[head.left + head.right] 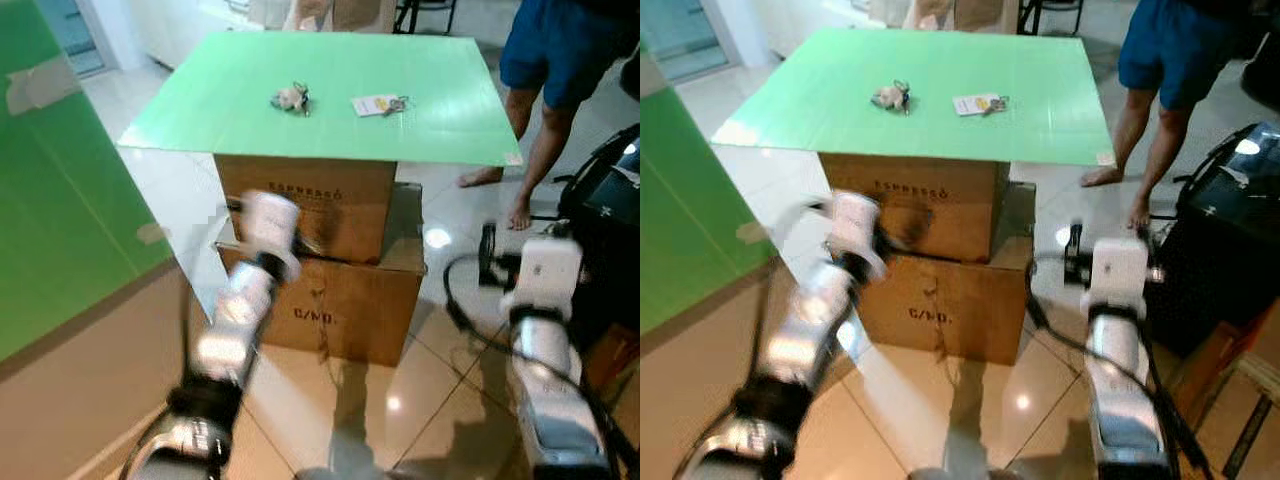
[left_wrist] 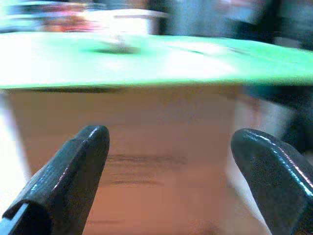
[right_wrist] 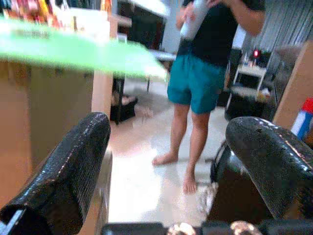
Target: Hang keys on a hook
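Note:
Two bunches of keys lie on a green board [image 1: 240,120] that rests on stacked cardboard boxes. One bunch has a pale fluffy charm [image 1: 291,98]; the other has a white tag [image 1: 380,104]. My left arm [image 1: 265,230] is raised, blurred, in front of the upper box and below the board's edge. In the left wrist view my left gripper [image 2: 168,161] is open and empty, facing the box side, with the keys [image 2: 117,45] a blur on the board above. My right gripper [image 3: 168,161] is open and empty, held low to the right of the boxes.
The cardboard boxes [image 1: 340,290] stand on a glossy tiled floor. A barefoot person in blue shorts [image 1: 560,50] stands at the board's far right corner. A black bag [image 1: 610,200] sits on the right. A green panel [image 1: 60,220] runs along the left.

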Available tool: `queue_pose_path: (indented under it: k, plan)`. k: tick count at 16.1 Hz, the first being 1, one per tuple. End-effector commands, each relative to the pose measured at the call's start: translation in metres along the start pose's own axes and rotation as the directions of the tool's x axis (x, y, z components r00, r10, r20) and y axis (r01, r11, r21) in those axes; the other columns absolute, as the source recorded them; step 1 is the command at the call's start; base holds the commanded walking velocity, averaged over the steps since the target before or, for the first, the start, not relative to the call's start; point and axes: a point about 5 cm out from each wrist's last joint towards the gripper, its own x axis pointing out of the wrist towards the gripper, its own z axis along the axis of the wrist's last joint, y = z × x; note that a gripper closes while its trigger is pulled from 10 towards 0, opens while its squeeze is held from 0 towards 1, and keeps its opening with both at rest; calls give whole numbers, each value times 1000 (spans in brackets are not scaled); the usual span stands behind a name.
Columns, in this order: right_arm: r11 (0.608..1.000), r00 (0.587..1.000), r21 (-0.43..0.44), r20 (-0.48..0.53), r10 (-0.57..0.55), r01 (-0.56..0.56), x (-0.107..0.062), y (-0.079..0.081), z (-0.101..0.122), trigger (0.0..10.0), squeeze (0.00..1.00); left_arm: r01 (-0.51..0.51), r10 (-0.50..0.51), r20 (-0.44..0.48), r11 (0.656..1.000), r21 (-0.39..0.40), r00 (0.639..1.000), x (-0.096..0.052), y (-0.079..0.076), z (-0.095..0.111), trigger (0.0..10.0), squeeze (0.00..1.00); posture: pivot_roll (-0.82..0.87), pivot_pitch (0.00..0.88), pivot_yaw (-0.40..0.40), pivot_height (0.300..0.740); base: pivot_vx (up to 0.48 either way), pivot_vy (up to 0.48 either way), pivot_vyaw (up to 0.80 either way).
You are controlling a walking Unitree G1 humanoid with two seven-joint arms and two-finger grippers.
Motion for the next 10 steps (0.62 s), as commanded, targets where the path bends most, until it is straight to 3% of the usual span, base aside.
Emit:
queue_pose_path:
  k: [1, 3, 4, 7, 8, 10]
  plan:
    - [1000, 1000, 4, 4, -6, 6, 2, -2, 3, 10000, 0, -129, 129, -30, 991, -22, 991, -1, 24, -3, 10000, 0, -212, 0, 67, 740, 0, 0, 0]
    - [1000, 1000, -4, -16, -4, 4, 2, -3, -2, 10000, 0, -180, 178, -87, 984, -19, 980, -7, 40, -13, 10000, 0, -209, 0, 65, 740, 0, 0, 0]
    - [1000, 999, -12, -35, -1, 1, 1, -4, -6, 10000, 0, -184, 184, -115, 983, 15, 976, -17, 45, -23, 10000, 0, -204, 0, 67, 740, 0, 0, 0]
    - [1000, 999, -8, -54, 2, -3, 0, -4, -9, 10000, 0, -105, 110, -110, 993, 55, 988, -19, 32, -25, 10000, 0, -196, 0, 64, 740, 0, 0, 0]
    - [1000, 999, 4, -46, 6, -6, -1, -2, -8, 10000, 0, -33, 36, -56, 998, 62, 998, -12, 18, -13, 10000, 0, -194, 0, 63, 740, 0, 0, 0]
    - [1000, 1000, 23, -14, -17, 17, 0, -3, -2, 10000, 0, 16, -15, -7, 998, 58, 1000, -10, 9, -2, 10000, 0, -194, 0, 63, 740, 0, 0, 0]
